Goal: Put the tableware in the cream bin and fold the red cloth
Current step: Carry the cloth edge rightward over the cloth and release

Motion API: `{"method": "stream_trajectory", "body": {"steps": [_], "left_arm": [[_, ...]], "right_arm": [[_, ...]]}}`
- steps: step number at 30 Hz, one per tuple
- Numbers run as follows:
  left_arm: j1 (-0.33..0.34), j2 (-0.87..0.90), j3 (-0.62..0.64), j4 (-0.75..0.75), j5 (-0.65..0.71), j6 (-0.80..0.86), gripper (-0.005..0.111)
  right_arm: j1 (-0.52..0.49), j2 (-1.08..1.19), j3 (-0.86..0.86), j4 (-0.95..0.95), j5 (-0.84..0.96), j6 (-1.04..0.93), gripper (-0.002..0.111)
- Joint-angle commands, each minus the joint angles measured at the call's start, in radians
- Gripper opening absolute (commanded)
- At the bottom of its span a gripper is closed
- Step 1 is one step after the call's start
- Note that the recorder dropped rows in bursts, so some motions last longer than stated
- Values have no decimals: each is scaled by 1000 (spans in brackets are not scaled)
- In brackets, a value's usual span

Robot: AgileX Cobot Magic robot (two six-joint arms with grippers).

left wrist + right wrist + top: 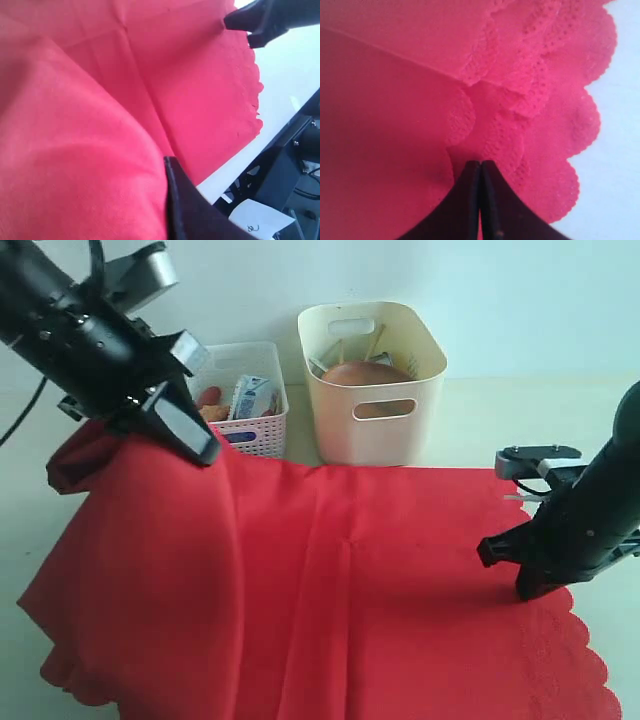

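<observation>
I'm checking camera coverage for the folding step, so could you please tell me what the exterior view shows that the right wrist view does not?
Only the exterior view: the cream bin with a brown plate inside, the white lattice basket beside it, and the left gripper holding up the left side of the red cloth. Only the right wrist view: the perforated scalloped edge, bunched into overlapping layers just ahead of jaws closed together. Both: the red cloth, the right gripper at its scalloped side, and the pale table.
</observation>
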Motion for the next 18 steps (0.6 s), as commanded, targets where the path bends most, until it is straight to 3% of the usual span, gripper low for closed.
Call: {"method": "stream_trajectory", "body": {"steps": [1,10,18], "left_arm": [[-92,50,-42,-24,1,-27,0],[-232,186,-161,-164,-44,-23,0],[-311,359,-287,-261,-74,-25,0]], "right_arm": [[1,32,-6,-8,-28,8,0],[1,53,-6,3,-24,8,0],[1,53,-6,5,-16,8,0]]}}
